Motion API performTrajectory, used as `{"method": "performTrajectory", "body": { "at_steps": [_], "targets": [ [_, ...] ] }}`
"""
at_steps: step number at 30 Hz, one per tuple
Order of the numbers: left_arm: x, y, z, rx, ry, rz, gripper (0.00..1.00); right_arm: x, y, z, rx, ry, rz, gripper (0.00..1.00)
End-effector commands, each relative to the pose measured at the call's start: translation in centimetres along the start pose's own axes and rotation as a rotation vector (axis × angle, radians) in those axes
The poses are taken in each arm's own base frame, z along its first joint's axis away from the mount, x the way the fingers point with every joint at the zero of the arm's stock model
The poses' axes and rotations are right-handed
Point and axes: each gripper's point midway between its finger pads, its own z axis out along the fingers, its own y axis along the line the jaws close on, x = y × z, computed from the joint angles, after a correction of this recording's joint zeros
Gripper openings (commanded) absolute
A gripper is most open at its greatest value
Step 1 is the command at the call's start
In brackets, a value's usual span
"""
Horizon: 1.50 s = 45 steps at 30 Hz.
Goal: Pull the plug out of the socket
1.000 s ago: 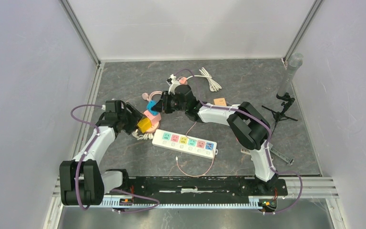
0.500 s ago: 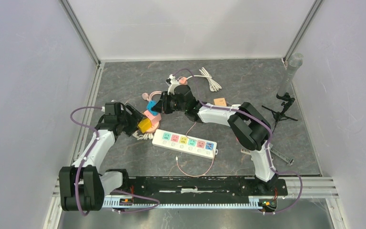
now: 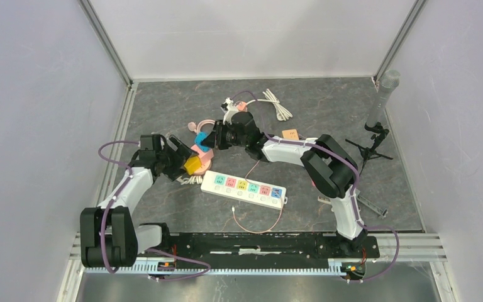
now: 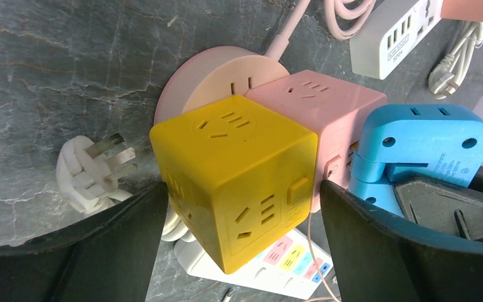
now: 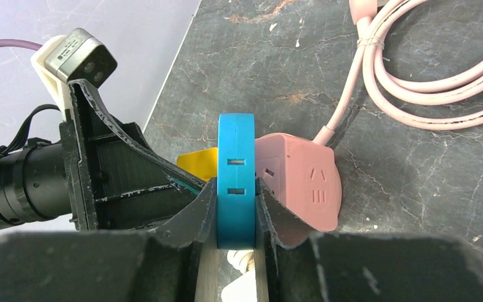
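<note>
Fingers of the right gripper [image 5: 236,211] pinch the blue plug [image 5: 236,157], seated in the pink cube socket [image 5: 302,182], while the left gripper [image 4: 243,189] is open around the adjoining yellow cube socket [image 4: 233,151]; the next move likely calls for closing it, then a straight pull with the sockets braced.

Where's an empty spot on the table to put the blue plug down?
Bare tabletop lies in the far left corner, left of the white cable, and between that cable and the microphone stand. The middle is crowded: yellow cube, pink cube, blue plug and power strip sit close together.
</note>
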Motion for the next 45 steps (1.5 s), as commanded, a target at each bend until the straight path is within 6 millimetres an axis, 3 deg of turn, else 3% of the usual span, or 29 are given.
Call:
{"method": "performTrajectory", "body": {
  "at_steps": [1,11,13,16,19,22,27,31,34,36,42,45],
  "targets": [
    [1.0,0.9,1.3,-0.032,0.026,0.008,0.95,-1.7,5.9,-1.7,-0.207,-0.025,-0.044,0.0],
    [1.3,4.8,1.4,-0.2,-0.007,0.007,0.88,-4.7,10.1,-4.2,-0.443,-0.101,0.028,0.0],
    [1.3,5.0,1.4,-0.212,-0.003,0.011,0.88,-4.5,9.6,-3.8,-0.419,-0.094,0.019,0.0],
    [1.2,4.8,1.4,-0.212,-0.002,0.014,0.88,-4.0,7.3,-3.1,-0.31,-0.086,-0.019,0.0],
    [1.0,4.5,1.1,-0.199,-0.011,0.016,0.88,-4.5,6.0,-3.4,-0.216,-0.108,-0.062,0.0],
    [0.7,3.5,0.7,-0.163,-0.019,0.02,0.89,-6.3,6.1,-4.5,-0.163,-0.154,-0.121,0.0],
    [-0.1,0.2,-0.7,-0.056,-0.024,0.062,0.91,-9.5,7.0,-6.9,-0.094,-0.232,-0.224,0.0],
    [-1.5,-1.6,-2.5,-0.044,-0.048,0.132,0.96,-10.3,6.3,-9.2,-0.022,-0.258,-0.274,0.0],
    [-2.9,-0.9,-4.3,-0.137,-0.099,0.189,1.0,-9.9,3.9,-11.7,0.083,-0.26,-0.308,0.0],
    [-3.9,-0.4,-5.4,-0.187,-0.148,0.223,1.0,-9.3,1.9,-14.5,0.191,-0.29,-0.365,0.0],
    [-5.1,-1.3,-7.9,-0.172,-0.241,0.233,1.0,-5.9,-7.5,-22.9,0.662,-0.242,-0.493,0.0],
    [-5.7,-0.3,-8.6,-0.223,-0.281,0.241,1.0,-3.3,-11.4,-26.0,0.835,-0.168,-0.512,0.0]
  ]
}}
